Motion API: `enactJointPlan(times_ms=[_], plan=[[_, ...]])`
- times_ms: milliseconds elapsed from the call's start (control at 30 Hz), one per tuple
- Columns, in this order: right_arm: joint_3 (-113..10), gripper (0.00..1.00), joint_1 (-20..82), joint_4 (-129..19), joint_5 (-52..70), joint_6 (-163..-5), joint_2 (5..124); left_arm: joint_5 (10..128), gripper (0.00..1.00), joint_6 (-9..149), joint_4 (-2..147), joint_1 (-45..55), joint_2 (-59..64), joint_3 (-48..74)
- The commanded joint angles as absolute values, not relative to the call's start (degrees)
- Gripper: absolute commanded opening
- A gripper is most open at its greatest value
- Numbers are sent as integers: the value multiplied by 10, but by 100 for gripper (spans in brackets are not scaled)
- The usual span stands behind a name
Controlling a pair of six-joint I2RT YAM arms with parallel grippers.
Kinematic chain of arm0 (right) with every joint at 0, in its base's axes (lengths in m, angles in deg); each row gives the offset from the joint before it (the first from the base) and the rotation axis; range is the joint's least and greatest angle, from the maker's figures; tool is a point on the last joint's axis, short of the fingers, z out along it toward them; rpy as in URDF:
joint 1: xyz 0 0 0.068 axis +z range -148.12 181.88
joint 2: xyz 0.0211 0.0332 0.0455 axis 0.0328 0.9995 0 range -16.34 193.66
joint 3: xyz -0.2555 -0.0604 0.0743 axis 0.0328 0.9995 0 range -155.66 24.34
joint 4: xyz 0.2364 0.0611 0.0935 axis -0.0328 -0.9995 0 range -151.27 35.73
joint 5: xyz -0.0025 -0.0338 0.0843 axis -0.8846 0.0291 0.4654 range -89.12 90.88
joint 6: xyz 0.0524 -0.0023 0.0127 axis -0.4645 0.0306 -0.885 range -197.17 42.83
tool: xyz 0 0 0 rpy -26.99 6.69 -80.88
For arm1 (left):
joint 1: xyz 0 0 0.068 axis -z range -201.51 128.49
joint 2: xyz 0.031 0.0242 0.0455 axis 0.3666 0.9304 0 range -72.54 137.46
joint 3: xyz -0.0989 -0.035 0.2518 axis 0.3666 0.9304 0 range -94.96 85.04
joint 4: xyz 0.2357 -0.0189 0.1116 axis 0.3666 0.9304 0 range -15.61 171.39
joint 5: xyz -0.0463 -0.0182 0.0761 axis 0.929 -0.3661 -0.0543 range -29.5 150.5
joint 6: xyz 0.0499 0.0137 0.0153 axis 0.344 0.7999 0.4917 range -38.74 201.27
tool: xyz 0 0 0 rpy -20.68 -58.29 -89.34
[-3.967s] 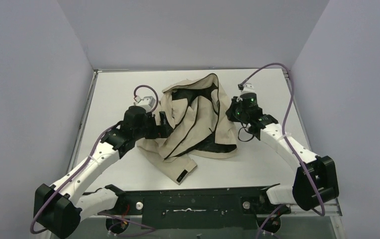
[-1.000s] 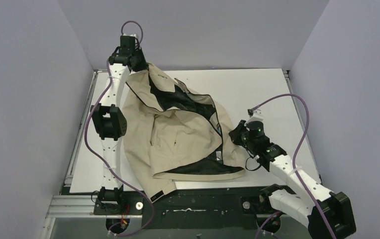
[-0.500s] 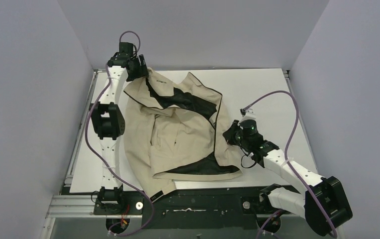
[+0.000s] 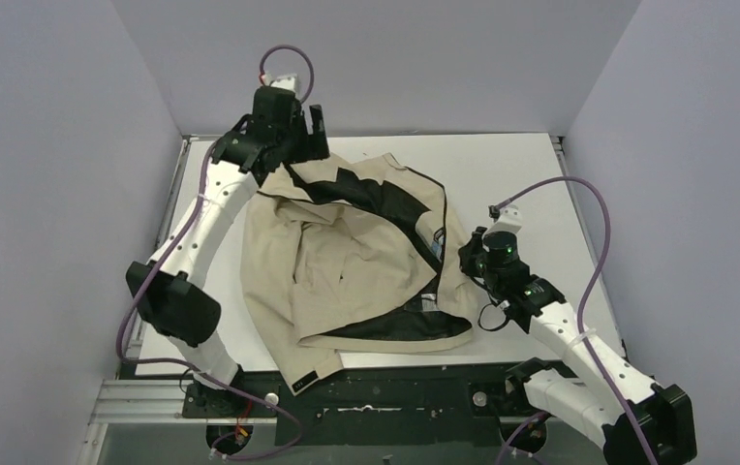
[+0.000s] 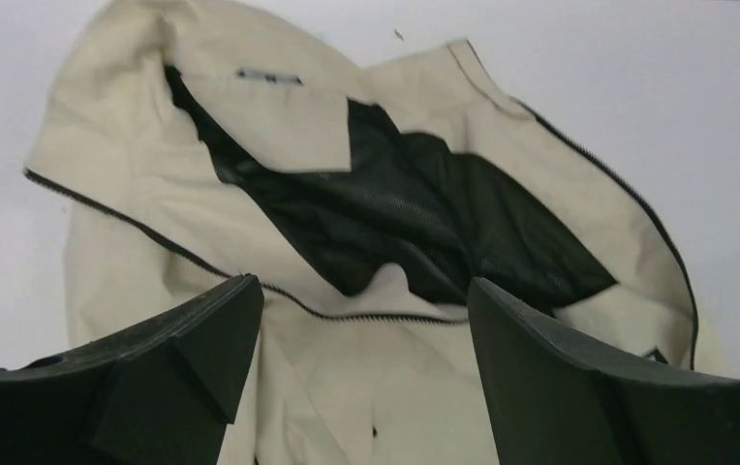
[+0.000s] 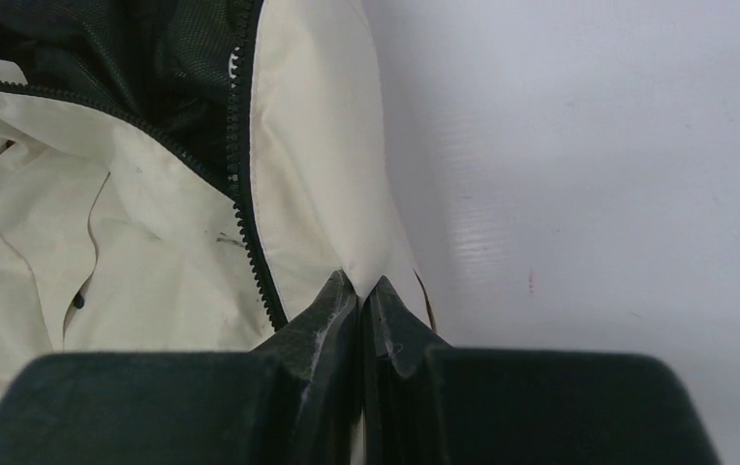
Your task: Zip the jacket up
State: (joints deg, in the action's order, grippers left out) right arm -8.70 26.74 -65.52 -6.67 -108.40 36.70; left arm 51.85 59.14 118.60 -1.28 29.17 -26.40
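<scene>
1. White table (image 4: 511,174) boxed in by plain grey walls (image 4: 56,194). The jacket (image 4: 347,271) is sprawled over the left and middle of it, front open, and a sleeve cuff looks to droop over the near edge.
2. Left gripper (image 5: 361,289) hovers above the collar end at the far side, fingers spread wide, nothing in them.
3. Right gripper (image 6: 361,283) is pinched tight on a fold of beige fabric at the jacket's right edge, just beside the zipper teeth (image 6: 250,232).
4. Handling guess: thin, light, floppy cloth, so it'll bunch and slide rather than hold shape. The black lining (image 5: 424,203) is showing, so the panels are folded over.
5. I'd grab the hem next to each zipper track and pull it taut. Can't spot the slider in any view.
</scene>
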Motion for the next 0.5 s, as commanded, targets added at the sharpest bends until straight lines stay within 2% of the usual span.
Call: enactJointPlan(times_ms=[0,300,467], plan=[[-117,0,261,-672,-125,-1062,333,531,78,540,1096,35,207,-114],[-90,0,255,-679,-135,-1075,309,536,78,414,952,189,112,137],[-78,0,253,-678,-131,-1083,305,549,78,391,883,215,126,194]])
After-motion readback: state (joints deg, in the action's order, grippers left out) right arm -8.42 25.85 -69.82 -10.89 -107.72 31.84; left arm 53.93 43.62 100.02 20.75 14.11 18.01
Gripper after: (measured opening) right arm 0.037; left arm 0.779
